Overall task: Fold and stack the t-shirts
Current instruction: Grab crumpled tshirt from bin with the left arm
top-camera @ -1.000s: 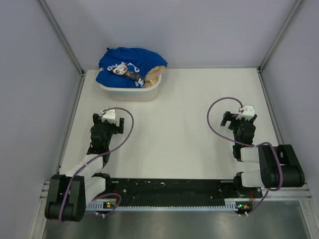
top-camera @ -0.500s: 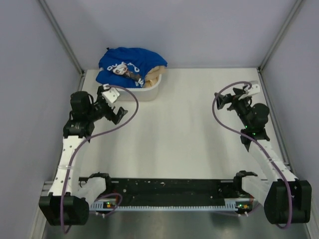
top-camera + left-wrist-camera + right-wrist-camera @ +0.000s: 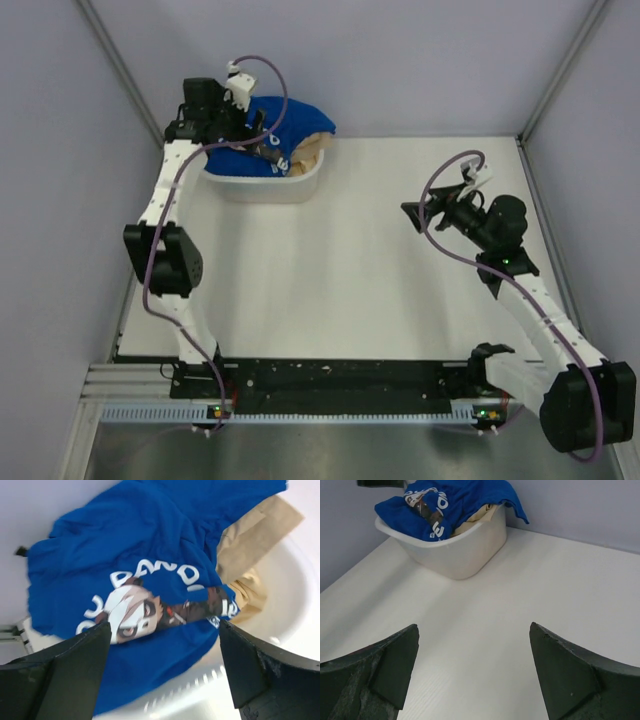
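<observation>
A royal-blue t-shirt [image 3: 285, 122] lies crumpled on top of a white basket [image 3: 265, 188] at the table's back left. Its white lettering and cartoon face point up [image 3: 135, 610]. My left gripper [image 3: 243, 125] hovers just over the shirt's left part, open, with the print showing between its fingers [image 3: 164, 625] and nothing gripped. My right gripper [image 3: 412, 215] hangs open above the table's right half and faces the basket [image 3: 465, 555] from well away. Only bare table shows between its fingers [image 3: 474, 626]. The shirt [image 3: 455, 495] hangs over the basket's far rim.
A tan cloth [image 3: 250, 545] lies in the basket under the blue shirt, at its right side [image 3: 312, 150]. Grey walls with metal posts close the table at the back and both sides. The basket stands close to the back-left corner.
Both arms have risen from their folded rest near the front edge. The left arm has reached back over the basket. The right arm has lifted and turned its gripper toward the basket.
</observation>
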Controlling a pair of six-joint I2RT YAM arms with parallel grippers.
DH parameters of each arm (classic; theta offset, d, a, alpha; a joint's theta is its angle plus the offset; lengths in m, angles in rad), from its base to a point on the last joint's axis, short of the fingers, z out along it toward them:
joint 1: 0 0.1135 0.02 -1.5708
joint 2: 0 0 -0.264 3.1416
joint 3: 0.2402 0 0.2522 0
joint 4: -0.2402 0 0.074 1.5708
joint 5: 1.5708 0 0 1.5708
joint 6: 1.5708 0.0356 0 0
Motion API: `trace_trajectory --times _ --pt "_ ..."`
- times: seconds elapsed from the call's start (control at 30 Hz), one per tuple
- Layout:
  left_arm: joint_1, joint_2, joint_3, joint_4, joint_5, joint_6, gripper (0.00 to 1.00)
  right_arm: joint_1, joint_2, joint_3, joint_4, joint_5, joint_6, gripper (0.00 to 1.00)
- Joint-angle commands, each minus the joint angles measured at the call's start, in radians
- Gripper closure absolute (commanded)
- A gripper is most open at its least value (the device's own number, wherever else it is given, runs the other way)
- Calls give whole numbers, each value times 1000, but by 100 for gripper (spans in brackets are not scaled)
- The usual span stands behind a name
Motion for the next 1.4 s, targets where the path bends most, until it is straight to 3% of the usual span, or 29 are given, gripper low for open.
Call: trace_trajectory --times 0.0,0.1,0.2,0.4,0.47,0.57,0.6,0.63,0.8,1.07,1.27,1.37 --pt "-96 200 256 -149 -168 14 4 14 10 37 -33 -1 -1 11" --pt "-123 327 390 -171 -272 55 1 18 23 38 -51 4 -6 11" --pt "-132 387 424 -156 -357 77 3 19 30 38 -69 -1 -15 11" --pt "-135 410 418 -160 -463 126 29 19 30 43 -82 -7 -23 12" --pt "-135 412 418 -180 -472 139 42 19 30 47 -82 -10 -21 12" --pt "-137 412 418 -202 -474 150 72 21 26 49 -83 -14 -24 12" --pt "-137 410 416 -209 -474 156 97 21 24 49 -85 -16 -21 12" --pt "-137 409 416 -211 -478 155 100 21 21 47 -86 -16 -21 13" --pt "-137 368 408 -194 -497 135 100 21 3 51 -89 -19 -17 12" --pt "-137 41 364 -47 -508 121 100 19 -23 64 -62 -43 29 13" --pt "-140 -218 364 -119 -380 101 100 43 -23 101 -53 -60 54 15" --pt "-153 -376 356 -174 -243 100 100 79 -23 124 -71 -57 39 15"
